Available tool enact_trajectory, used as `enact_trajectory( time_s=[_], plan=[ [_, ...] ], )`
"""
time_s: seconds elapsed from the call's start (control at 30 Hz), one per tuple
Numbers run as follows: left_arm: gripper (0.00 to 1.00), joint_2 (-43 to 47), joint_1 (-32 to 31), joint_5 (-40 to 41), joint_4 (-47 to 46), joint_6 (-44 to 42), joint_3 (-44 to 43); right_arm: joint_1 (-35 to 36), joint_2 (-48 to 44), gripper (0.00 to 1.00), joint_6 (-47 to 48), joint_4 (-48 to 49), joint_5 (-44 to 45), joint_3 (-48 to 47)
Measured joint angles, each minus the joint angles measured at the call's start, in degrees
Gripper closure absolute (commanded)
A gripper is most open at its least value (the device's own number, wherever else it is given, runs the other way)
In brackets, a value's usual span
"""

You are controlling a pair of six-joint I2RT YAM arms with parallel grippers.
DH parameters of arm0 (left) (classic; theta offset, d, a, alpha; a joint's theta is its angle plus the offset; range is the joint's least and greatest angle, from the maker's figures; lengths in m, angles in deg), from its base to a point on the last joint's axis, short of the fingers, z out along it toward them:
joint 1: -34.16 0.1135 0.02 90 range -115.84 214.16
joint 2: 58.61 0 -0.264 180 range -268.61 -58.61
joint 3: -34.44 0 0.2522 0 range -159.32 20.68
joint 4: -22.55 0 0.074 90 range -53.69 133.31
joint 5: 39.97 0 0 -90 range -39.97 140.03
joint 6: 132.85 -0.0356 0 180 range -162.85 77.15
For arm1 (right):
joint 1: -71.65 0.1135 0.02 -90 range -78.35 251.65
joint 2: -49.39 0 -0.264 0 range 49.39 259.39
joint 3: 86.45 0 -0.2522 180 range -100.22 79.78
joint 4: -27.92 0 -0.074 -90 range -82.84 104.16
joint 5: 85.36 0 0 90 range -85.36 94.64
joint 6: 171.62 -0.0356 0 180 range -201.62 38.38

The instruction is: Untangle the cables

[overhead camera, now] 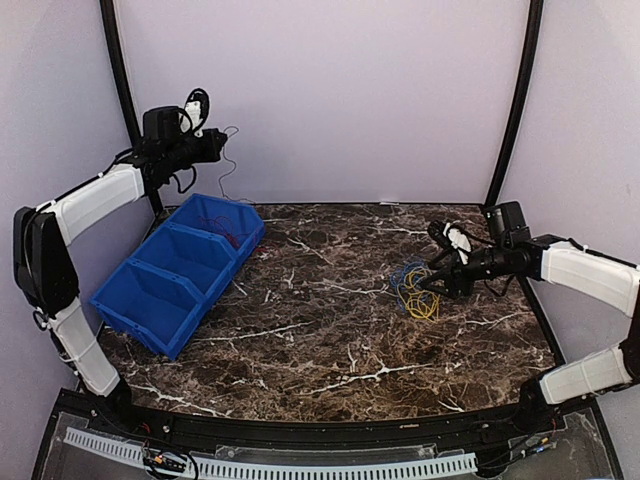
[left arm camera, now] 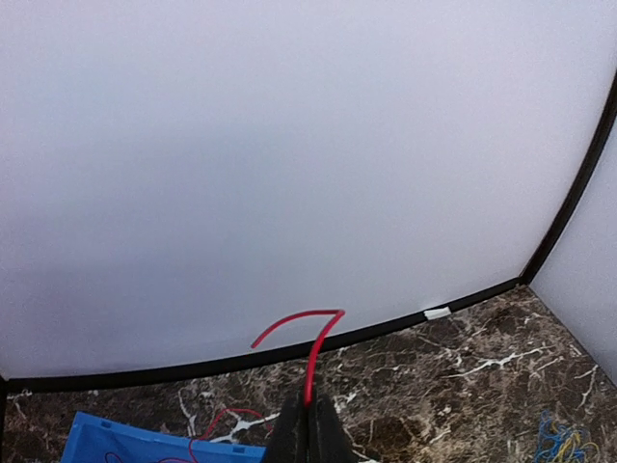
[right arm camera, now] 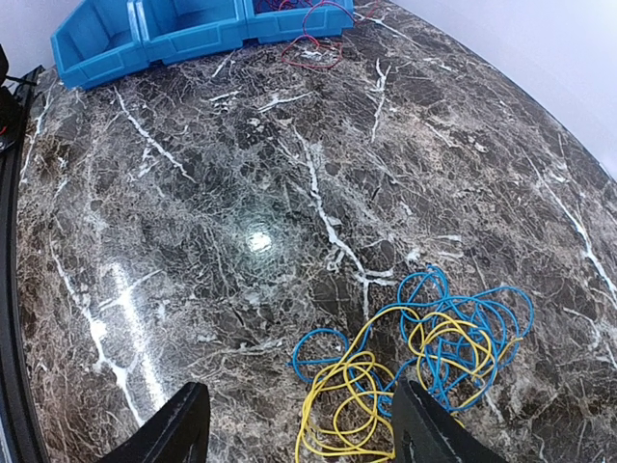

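My left gripper [overhead camera: 215,146] is raised high by the back wall and is shut on the red cable [left arm camera: 324,345]; its fingertips [left arm camera: 310,417] pinch the cable, whose end curls above them. The red cable hangs down to the back rim of the blue bin [overhead camera: 232,236]. The blue cable [overhead camera: 405,272] and yellow cable [overhead camera: 425,306] lie tangled on the table at the right. My right gripper [overhead camera: 426,283] is open and low over that pile. In the right wrist view its fingers [right arm camera: 178,426] straddle the yellow loops [right arm camera: 357,397], with the blue loops [right arm camera: 465,318] just beyond.
A blue three-compartment bin [overhead camera: 170,285] sits at the left of the dark marble table [overhead camera: 330,340]; it also shows in the right wrist view [right arm camera: 145,34]. Black frame posts [overhead camera: 515,100] rise at the back corners. White walls enclose the table.
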Motion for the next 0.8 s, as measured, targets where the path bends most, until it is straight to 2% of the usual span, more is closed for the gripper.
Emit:
enact_trajectory(
  time_s=[0.17,0.33,0.43,0.57,0.67,0.8],
  plan=[
    [1.0,4.7,0.0,-7.3,-0.2,0.79,-1.6,-0.24,0.0,0.34,0.09,0.02,0.48,0.09],
    [1.0,12.9,0.0,-8.85,0.33,0.31,0.46,-0.24,0.04,0.34,0.22,0.0,0.48,0.09],
    [1.0,17.35,-0.07,-5.33,1.64,-1.66,2.67,-0.24,0.17,0.34,0.26,0.0,0.46,0.09],
    [1.0,18.43,0.04,3.34,4.5,-4.55,4.81,-0.24,0.17,0.34,0.46,0.0,0.46,0.09],
    [1.0,15.91,0.7,8.87,7.26,-5.68,4.9,-0.24,0.17,0.34,0.61,0.0,0.44,0.09],
    [1.0,8.17,2.62,12.92,11.1,-5.97,1.77,-0.24,0.17,0.34,0.79,-0.02,0.48,0.09]
  ],
)
